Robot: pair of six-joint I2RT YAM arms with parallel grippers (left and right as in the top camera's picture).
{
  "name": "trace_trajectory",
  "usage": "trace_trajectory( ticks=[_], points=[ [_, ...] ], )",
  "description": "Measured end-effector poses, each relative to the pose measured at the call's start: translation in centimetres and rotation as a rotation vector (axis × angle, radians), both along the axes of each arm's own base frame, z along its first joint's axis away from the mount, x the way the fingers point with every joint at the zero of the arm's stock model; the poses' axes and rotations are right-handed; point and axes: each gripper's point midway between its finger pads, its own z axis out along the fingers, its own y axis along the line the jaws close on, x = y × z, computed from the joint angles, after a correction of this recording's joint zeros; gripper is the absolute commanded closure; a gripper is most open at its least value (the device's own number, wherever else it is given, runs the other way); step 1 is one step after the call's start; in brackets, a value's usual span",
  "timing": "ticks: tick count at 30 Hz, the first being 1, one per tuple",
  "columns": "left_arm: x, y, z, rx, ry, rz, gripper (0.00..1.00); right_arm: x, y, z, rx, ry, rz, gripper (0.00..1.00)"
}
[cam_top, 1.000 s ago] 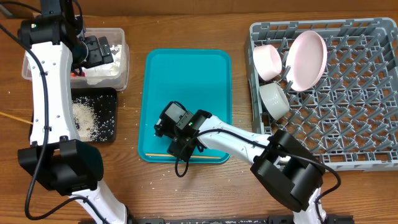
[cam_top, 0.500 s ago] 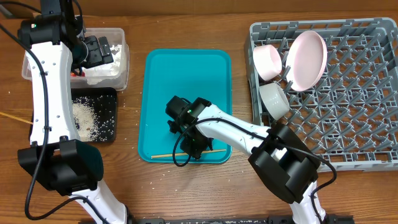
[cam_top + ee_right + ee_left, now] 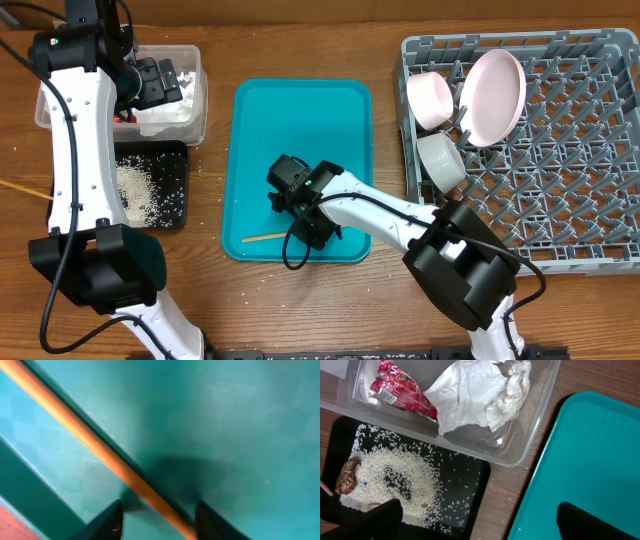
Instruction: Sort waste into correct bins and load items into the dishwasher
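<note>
Claws on both arms stand open. The right claw point(image 3: 308, 232) is down on the teal tray point(image 3: 300, 120), near its front edge, with a chopstick point(image 3: 265, 238) lying between its two fingers. In the right wrist view the stick runs slantwise across the tray floor. The fingertips point(image 3: 111, 521) sit on either side of it, apart and not clamped on it.

The left claw point(image 3: 160, 82) hangs over the clear tub point(image 3: 195, 120), spread wide and holding nothing. In the tub lie a red-and-white wrapper point(image 3: 400, 387) and a crumpled napkin point(image 3: 475, 395). Just beside the tub, the black tray point(image 3: 470, 495) carries rice point(image 3: 390, 480) and a brown scrap point(image 3: 347, 475). In the grey dish rack point(image 3: 580, 200) stand a plate point(image 3: 493, 95) and two bowls point(image 3: 430, 98).
</note>
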Motion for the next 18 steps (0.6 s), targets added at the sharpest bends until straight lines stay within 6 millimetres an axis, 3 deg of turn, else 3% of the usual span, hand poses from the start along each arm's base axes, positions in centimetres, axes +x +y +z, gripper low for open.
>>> trace_trajectory(
  ticks=[2, 6, 10, 18],
  points=[
    [0.0, 0.0, 0.0, 0.000, 0.000, 0.000, 0.00, 0.2, 0.1, 0.0, 0.007, -0.011, -0.007, 0.78],
    [0.0, 0.0, 0.0, 0.000, 0.000, 0.000, 0.00, 0.5, 0.3, 0.0, 0.024, -0.016, -0.026, 0.80],
    [0.0, 0.0, 0.0, 0.000, 0.000, 0.000, 0.00, 0.6, 0.6, 0.0, 0.037, -0.019, -0.045, 0.96],
    [0.0, 0.0, 0.0, 0.000, 0.001, 0.000, 0.00, 1.3, -0.4, 0.7, -0.008, 0.062, -0.205, 0.96]
  ],
)
